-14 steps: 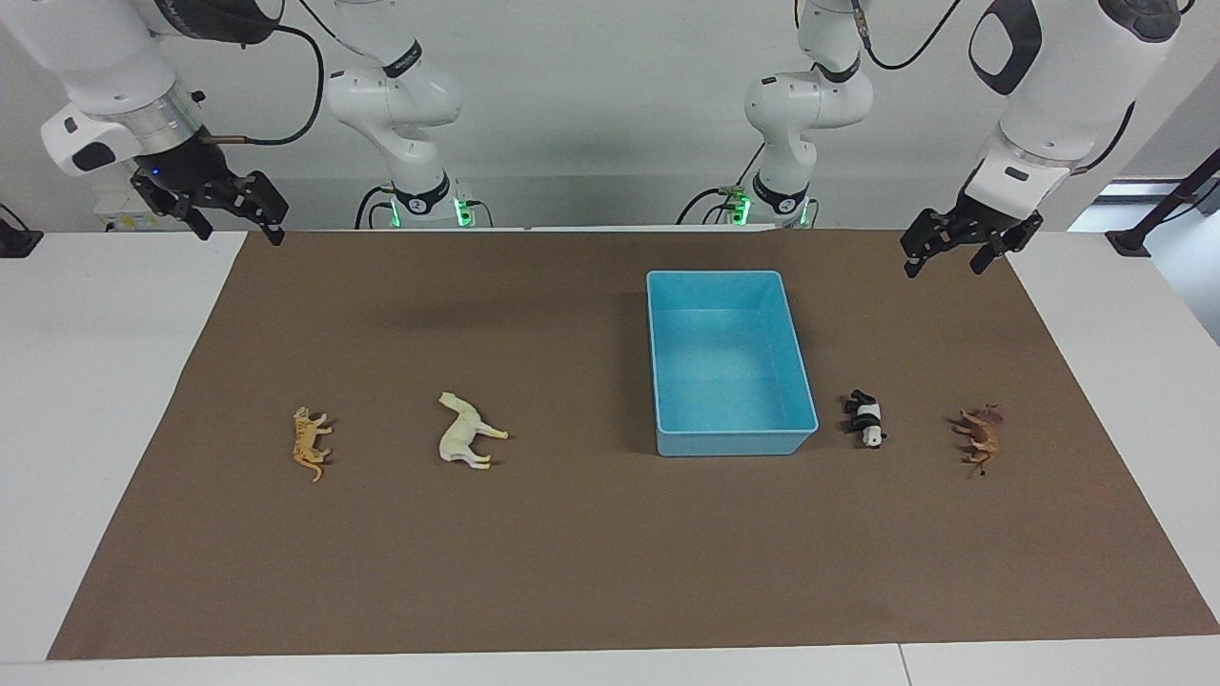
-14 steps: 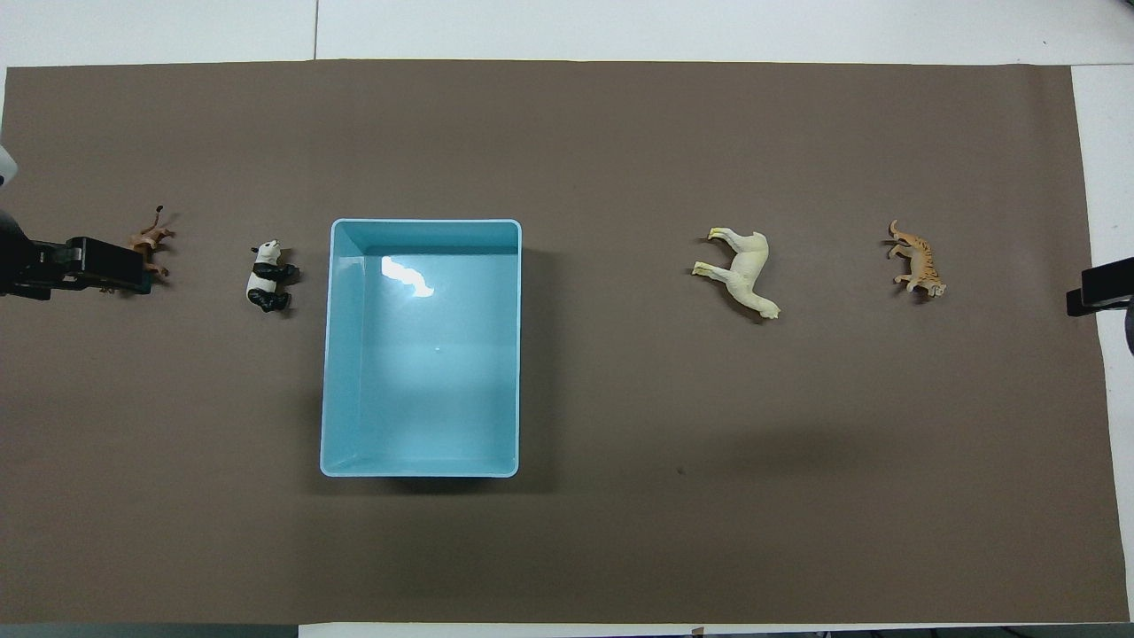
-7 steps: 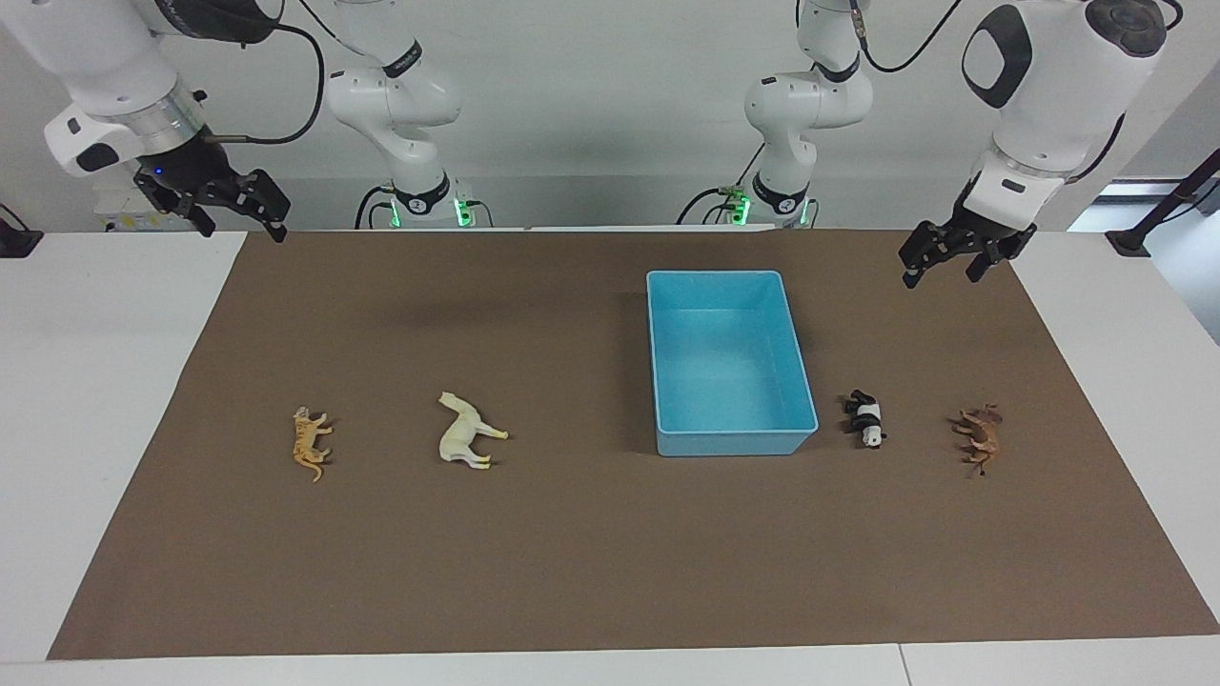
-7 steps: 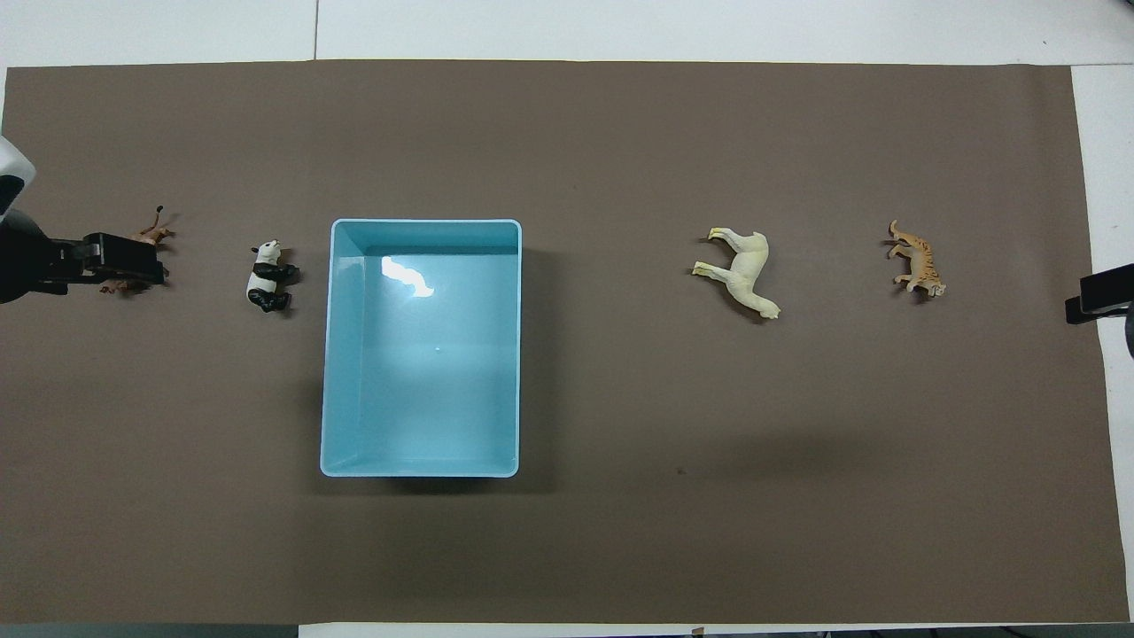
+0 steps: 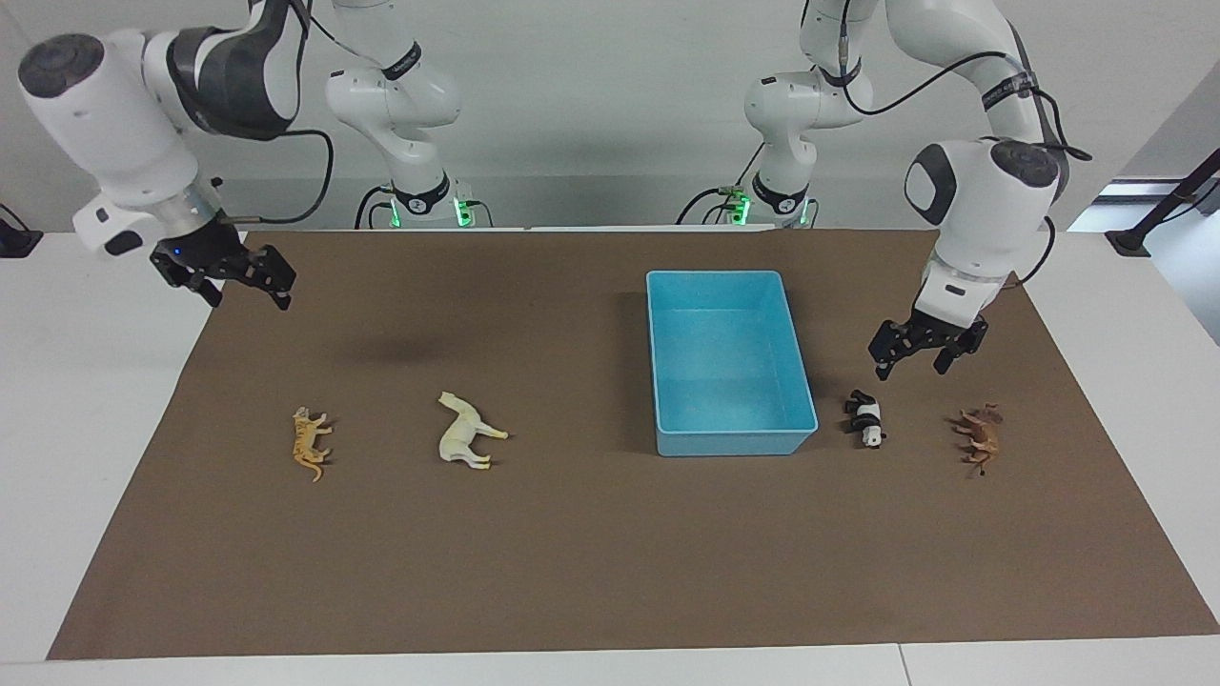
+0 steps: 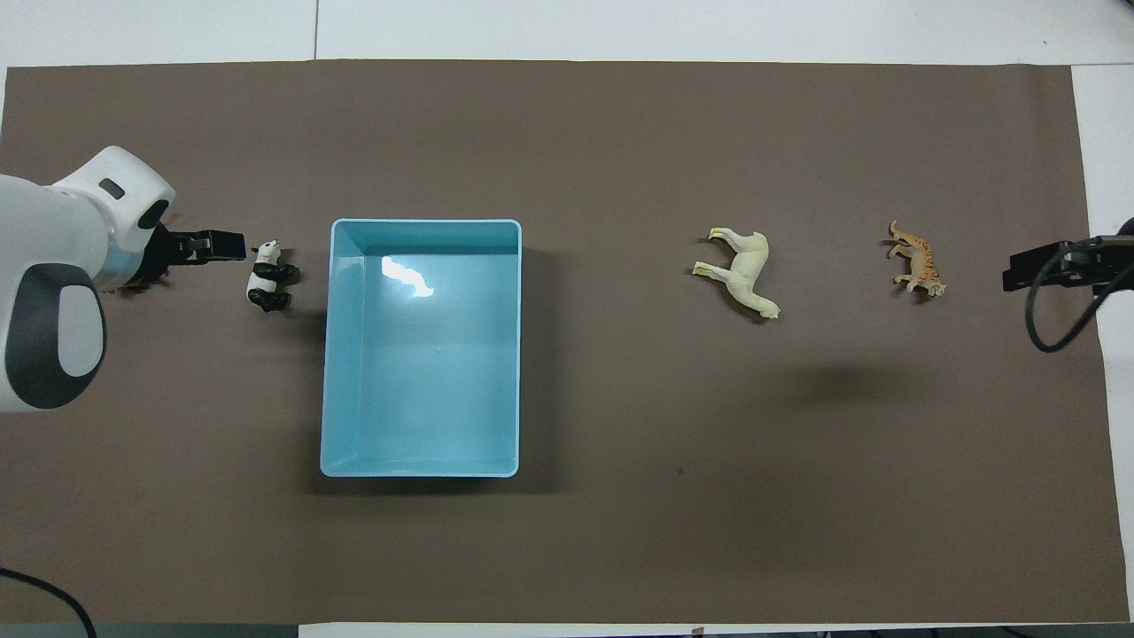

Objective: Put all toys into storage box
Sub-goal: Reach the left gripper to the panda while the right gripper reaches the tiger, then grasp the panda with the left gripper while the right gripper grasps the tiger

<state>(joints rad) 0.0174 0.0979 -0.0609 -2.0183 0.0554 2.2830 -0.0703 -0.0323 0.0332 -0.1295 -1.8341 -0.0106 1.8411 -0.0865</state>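
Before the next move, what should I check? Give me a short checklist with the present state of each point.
1. Storage box holds no toy, free to receive: ok.
2. Left pincer open, holding nothing: ok.
3. Left pincer is up in the air by the panda, not touching it: ok.
4. Right pincer open, raised, holding nothing: ok.
5. Tiger, horse and lion lie on the mat, unobstructed: ok.
6. All toys in box: not ok.

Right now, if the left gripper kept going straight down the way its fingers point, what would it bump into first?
Probably the brown mat between the panda and the lion. The left gripper hangs open above them; the panda looks closest, though depth is unclear.
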